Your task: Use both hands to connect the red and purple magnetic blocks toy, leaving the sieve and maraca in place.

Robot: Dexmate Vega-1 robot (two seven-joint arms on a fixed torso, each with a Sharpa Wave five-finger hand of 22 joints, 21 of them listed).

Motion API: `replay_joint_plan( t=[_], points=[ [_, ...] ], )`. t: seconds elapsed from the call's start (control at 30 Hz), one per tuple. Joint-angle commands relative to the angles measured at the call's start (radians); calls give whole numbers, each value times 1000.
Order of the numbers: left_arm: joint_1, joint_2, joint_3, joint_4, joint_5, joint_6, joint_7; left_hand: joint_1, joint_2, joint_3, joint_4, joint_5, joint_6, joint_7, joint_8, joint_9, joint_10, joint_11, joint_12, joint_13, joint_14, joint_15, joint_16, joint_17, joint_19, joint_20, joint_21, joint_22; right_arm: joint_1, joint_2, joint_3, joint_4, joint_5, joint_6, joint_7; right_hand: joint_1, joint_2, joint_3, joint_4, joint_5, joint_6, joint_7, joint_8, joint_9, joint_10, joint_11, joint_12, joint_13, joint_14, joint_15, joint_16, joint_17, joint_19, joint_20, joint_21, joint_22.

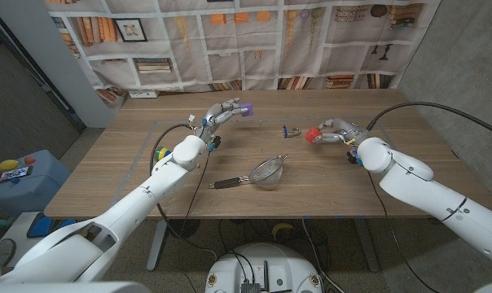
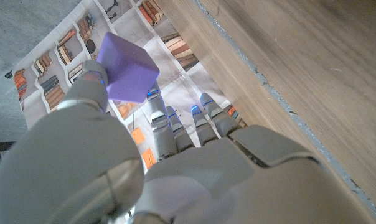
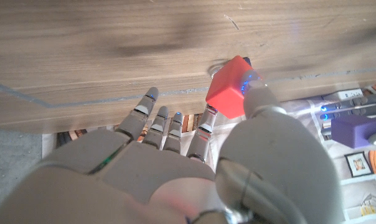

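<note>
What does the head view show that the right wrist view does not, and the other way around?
Head view alone: the sieve on the table near its front edge, between the arms. Right wrist view alone: a close look at how the right hand pinches the red block. Both: the red block, a small object beside it, the purple block in the left hand, and the wooden tabletop.

I see a wooden table [image 1: 230,175] with a printed bookshelf backdrop [image 1: 254,41] hanging just behind it. Grey walls [image 1: 466,57] flank that sheet. Beside the table, a blue bin [image 1: 22,183], perhaps holding toys.
</note>
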State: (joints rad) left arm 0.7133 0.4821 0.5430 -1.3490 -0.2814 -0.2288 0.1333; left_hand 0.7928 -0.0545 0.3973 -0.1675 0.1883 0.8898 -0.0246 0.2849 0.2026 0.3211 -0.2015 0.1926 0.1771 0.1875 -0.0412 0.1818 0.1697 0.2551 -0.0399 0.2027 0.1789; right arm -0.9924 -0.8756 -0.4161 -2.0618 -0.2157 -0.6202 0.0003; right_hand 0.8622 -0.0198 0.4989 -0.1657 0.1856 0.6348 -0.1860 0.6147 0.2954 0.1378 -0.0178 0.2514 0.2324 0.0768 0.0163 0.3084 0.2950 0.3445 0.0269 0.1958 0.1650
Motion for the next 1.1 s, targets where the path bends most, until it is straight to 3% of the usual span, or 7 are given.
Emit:
replay_joint_plan(
  t=[0.03,0.6,1.1],
  points=[
    [14,7,-3,-24,-22,-11,-32,61,68,-2,2,5,79,-76,0,5,1,4,-2,2,-3,-45,0,4,-2,4,-3,2,-16,1,48,33,263,134,-110,4,10,-4,4,4,71,-33,38,23,4,6,1,2,-3,5,3,6,1,0,-4,4],
    [4,-6,6,-14,-39,-32,-74,59,72,-6,3,5,79,-77,-6,5,2,3,-1,2,-5,-44,0,3,-2,6,-2,2,-48,23,94,77,480,286,-162,-2,16,-14,8,7,79,-26,38,14,4,11,-3,2,-8,10,3,10,-3,2,-5,4],
    [-2,-49,19,24,-37,-96,-83,59,75,-10,2,6,81,-74,-12,6,2,6,0,2,-2,-42,1,3,1,9,0,2,-39,46,81,105,584,381,-166,-7,21,-23,9,11,77,-13,35,5,7,18,-5,1,-12,17,3,14,-5,3,-6,4]
  ],
)
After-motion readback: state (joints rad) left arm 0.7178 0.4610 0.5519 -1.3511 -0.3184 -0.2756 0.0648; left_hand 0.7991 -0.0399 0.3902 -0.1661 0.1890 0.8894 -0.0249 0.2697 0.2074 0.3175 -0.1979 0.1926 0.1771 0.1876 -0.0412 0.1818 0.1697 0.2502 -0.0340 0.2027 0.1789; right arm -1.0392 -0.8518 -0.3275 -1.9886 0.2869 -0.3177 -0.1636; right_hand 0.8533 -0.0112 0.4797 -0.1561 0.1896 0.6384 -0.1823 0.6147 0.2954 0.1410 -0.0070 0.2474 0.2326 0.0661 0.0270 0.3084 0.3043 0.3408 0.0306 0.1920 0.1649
